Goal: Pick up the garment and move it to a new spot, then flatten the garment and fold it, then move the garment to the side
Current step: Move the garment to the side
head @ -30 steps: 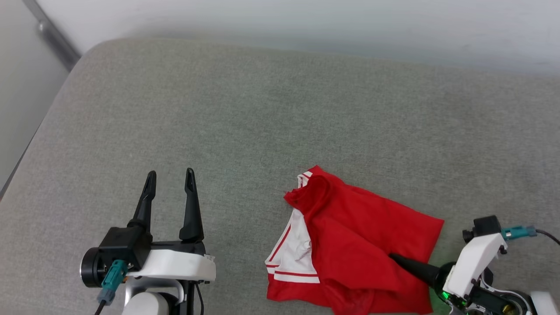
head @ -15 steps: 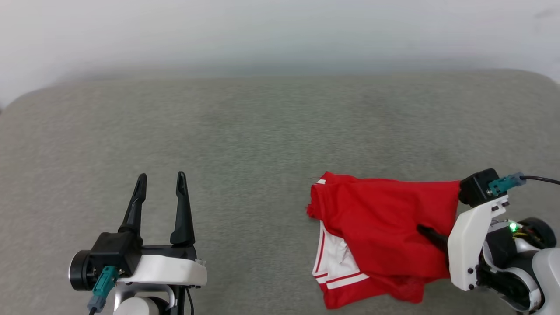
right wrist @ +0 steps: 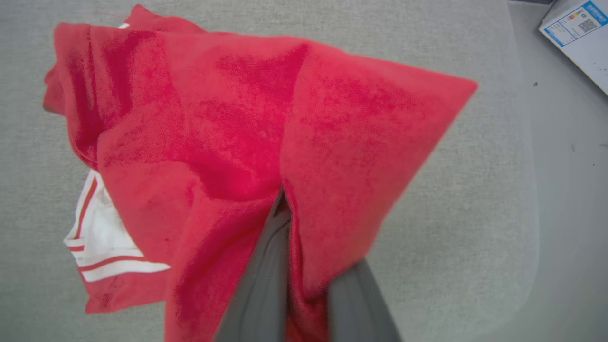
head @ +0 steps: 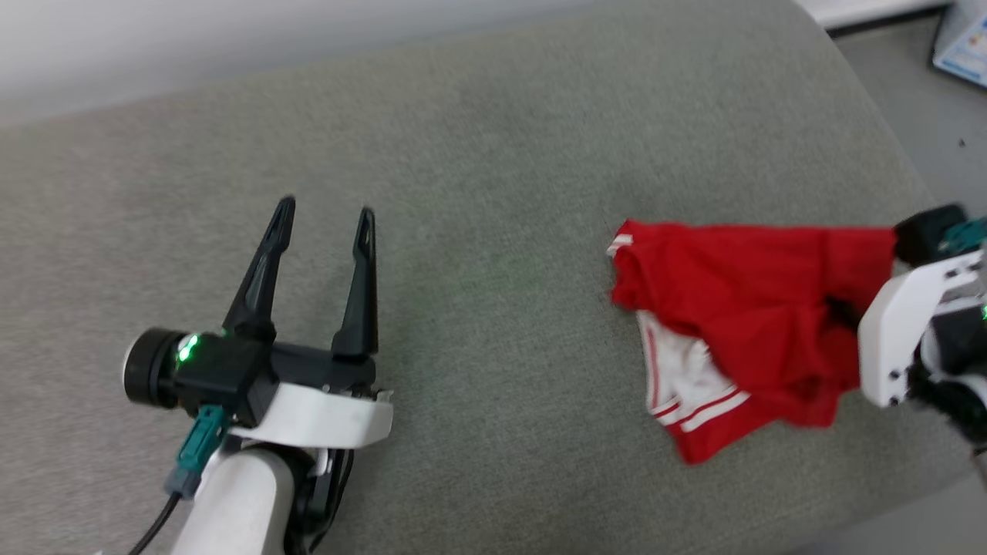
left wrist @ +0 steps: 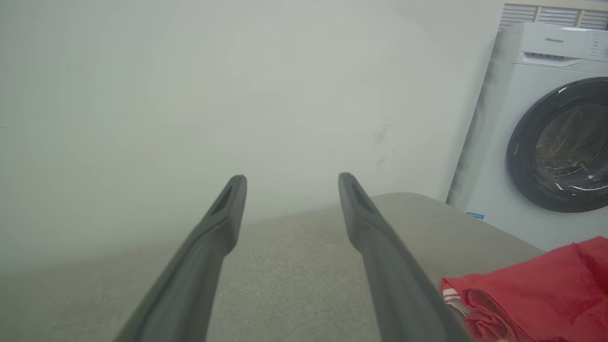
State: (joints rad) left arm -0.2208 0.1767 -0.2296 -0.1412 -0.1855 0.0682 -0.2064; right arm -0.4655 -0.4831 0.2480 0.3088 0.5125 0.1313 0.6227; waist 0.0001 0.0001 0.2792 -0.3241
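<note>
Cloth is the main matter: the garment (head: 752, 301) is a bunched red shirt of thin, soft fabric, with a white sleeve edged in red stripes poking out at its near left side. It sits on the right part of a grey padded surface (head: 493, 231), close to that surface's rounded right edge. Its folds are drawn toward the right gripper (right wrist: 285, 211), whose two dark fingers (right wrist: 263, 289) are pressed together with a pleat of red fabric pinched between them. A loose red corner sticks out to the right of the pinch. In the left wrist view the garment's (left wrist: 532, 289) rolled red edge and a bit of striped trim rest on the padding.

Well apart on the left, the left gripper (head: 326, 208) hovers over bare padding with its fingers spread wide and nothing between them.

A white washing machine (left wrist: 546, 142) stands beyond the far right end of the surface. Its dark round door is shut, and what lies in the drum cannot be made out. A blue label (right wrist: 577, 38) is on the lower part of the machine.
</note>
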